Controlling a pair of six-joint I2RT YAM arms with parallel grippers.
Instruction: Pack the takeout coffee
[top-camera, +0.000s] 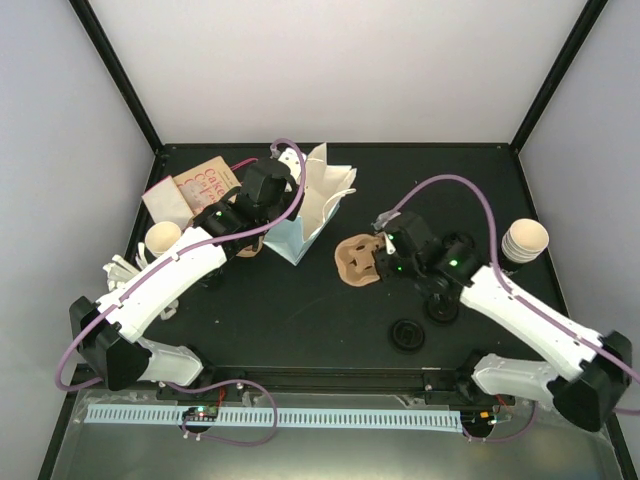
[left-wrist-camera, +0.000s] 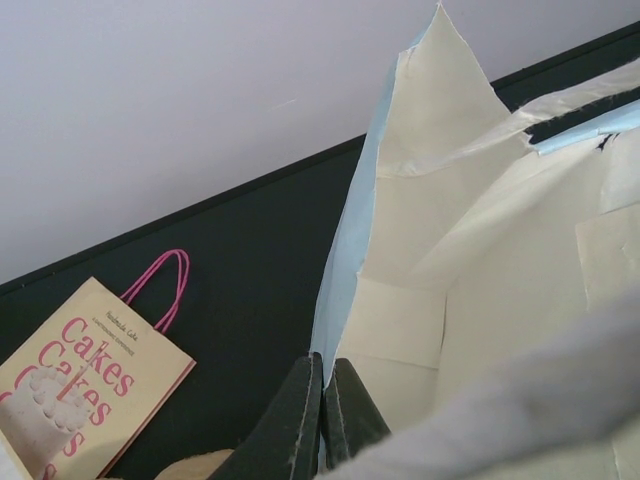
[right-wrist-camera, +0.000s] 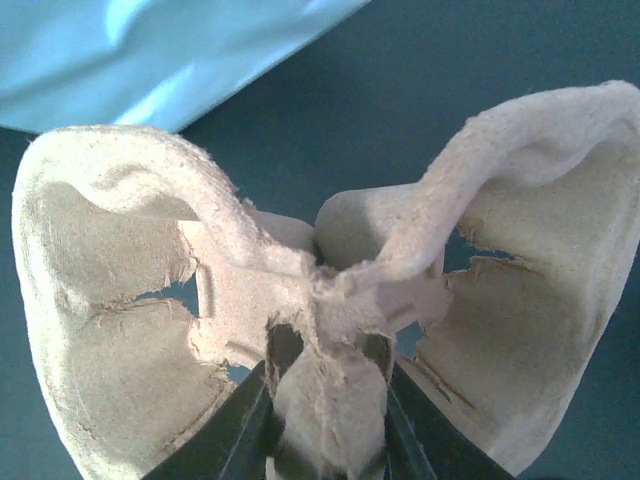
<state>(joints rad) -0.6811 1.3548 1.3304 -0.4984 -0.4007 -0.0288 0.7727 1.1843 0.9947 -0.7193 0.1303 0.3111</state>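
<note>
Frayed tan pulp carrier (right-wrist-camera: 110, 250) (two cups), seemingly pinched by right hand (right-wrist-camera: 325, 425).

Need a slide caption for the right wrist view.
Right pincer grips centre rib of the pulp cup carrier; blue bag behind.

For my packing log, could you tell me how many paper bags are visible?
2: a pale blue bag standing open at centre back, a Cakes bag flat at back left.
</note>
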